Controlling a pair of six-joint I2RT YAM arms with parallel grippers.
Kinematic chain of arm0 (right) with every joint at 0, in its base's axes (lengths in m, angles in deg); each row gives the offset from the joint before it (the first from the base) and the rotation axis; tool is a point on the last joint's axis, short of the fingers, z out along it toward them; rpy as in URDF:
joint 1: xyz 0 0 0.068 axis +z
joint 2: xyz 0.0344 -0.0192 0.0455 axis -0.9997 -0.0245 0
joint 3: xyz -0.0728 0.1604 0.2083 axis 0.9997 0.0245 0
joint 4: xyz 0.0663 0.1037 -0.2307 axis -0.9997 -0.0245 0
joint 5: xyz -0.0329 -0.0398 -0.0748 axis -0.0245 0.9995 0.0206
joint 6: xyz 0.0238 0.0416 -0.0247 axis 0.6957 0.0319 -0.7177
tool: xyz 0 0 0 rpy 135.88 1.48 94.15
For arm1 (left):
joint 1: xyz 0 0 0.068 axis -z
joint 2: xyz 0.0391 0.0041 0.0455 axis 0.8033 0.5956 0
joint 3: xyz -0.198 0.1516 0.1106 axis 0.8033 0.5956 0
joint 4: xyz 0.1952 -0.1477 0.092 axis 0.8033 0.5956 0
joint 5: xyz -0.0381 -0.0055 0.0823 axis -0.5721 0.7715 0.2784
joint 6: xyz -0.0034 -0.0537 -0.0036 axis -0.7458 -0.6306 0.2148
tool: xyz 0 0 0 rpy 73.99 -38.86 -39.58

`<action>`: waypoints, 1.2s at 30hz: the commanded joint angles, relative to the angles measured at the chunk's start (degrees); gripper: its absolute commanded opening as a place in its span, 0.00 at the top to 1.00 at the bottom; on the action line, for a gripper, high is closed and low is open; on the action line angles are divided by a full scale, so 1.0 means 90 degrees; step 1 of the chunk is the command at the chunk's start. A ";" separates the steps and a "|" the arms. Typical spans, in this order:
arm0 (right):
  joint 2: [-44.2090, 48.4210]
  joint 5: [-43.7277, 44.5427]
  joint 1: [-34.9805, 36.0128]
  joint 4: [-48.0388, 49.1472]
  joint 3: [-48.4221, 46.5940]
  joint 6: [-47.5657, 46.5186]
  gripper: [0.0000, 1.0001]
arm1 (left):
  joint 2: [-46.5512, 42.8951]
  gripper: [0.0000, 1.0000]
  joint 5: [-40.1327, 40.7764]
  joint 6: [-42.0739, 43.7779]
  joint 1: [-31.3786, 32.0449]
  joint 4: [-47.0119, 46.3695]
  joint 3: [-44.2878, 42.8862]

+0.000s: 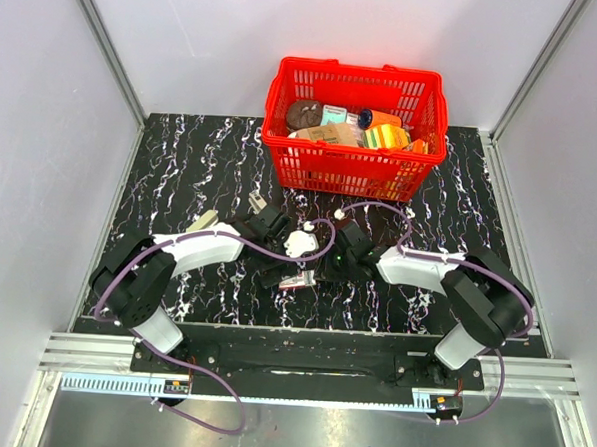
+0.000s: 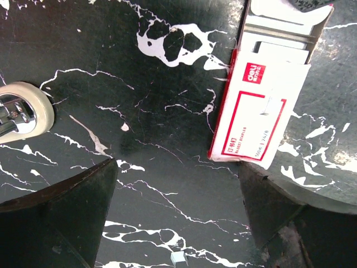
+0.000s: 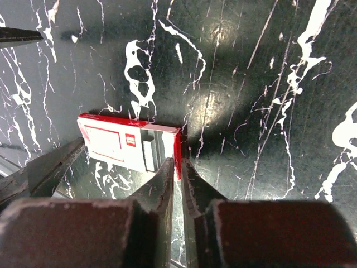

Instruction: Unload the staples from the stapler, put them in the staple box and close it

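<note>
Stapler (image 1: 299, 244) lies on table (image 1: 181, 167) beyond the left gripper, well away from box (image 2: 254, 114). Left gripper (image 2: 178, 187): jaws spread wide, empty, beside box. Right gripper (image 3: 178, 167): jaws nearly together, pinching box's red end.

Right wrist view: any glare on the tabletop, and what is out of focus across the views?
Right wrist view: a soft glare patch on the table beside the staple box; its own fingers are blurred. Left wrist view: box print sharp, fingers dark and soft. Top view: even light, no harsh shadows.

Black marbled table (image 1: 181, 167), plain grey walls (image 1: 238, 40).
</note>
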 commanded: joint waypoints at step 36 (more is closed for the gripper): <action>0.0457 -0.1067 -0.0490 0.0776 0.1047 0.0110 0.46 | 0.0036 0.06 -0.0021 -0.0086 -0.0214 -0.0104 -0.0360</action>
